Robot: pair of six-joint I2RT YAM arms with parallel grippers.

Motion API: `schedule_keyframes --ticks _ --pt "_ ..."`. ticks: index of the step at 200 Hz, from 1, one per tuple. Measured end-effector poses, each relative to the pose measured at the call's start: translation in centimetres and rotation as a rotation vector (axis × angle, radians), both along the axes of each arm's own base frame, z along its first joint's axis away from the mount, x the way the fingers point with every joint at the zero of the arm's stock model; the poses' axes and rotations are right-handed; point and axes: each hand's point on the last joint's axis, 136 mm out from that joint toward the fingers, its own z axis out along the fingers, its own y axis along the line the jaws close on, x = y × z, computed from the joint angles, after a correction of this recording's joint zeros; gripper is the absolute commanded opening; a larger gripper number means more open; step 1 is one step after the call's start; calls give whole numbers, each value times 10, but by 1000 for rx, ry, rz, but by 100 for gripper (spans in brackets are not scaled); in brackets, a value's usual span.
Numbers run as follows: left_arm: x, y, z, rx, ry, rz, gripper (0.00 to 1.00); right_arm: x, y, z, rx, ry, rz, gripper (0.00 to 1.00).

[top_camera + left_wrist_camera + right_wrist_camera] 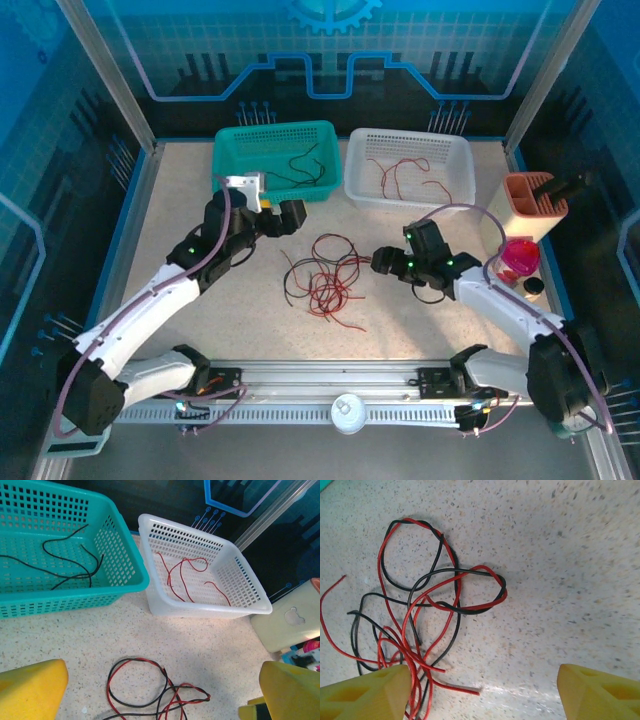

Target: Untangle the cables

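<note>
Cables [452,577] tangled between spread, empty left fingers [30,690] and right fingers [365,692]; left wrist adds baskets [210,611] holding more.

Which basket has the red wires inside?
The white basket, standing right of the teal basket. Red wires lie in it, while the teal one holds only black wires.

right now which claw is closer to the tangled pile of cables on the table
Right. The right claw sits at the right edge of the tangle; the left claw is farther off, toward the teal basket.
</note>
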Motion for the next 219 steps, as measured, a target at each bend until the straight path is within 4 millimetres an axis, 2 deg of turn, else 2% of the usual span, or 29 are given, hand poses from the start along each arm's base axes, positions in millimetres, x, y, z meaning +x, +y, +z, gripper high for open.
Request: schedule_keyframes --ticks 55,143,171,219 --pt "-1 -2 -1 -17 13 -7 99 8 21 -8 135 50 -28 78" --pt "2 -5 -10 -22 43 -3 99 19 36 -24 207 94 -46 77" --pt "2 -5 -10 -22 43 -3 99 22 41 -33 225 117 -51 73" --pt "2 -5 -10 -22 43 -4 99 29 45 -46 231 140 -62 61"
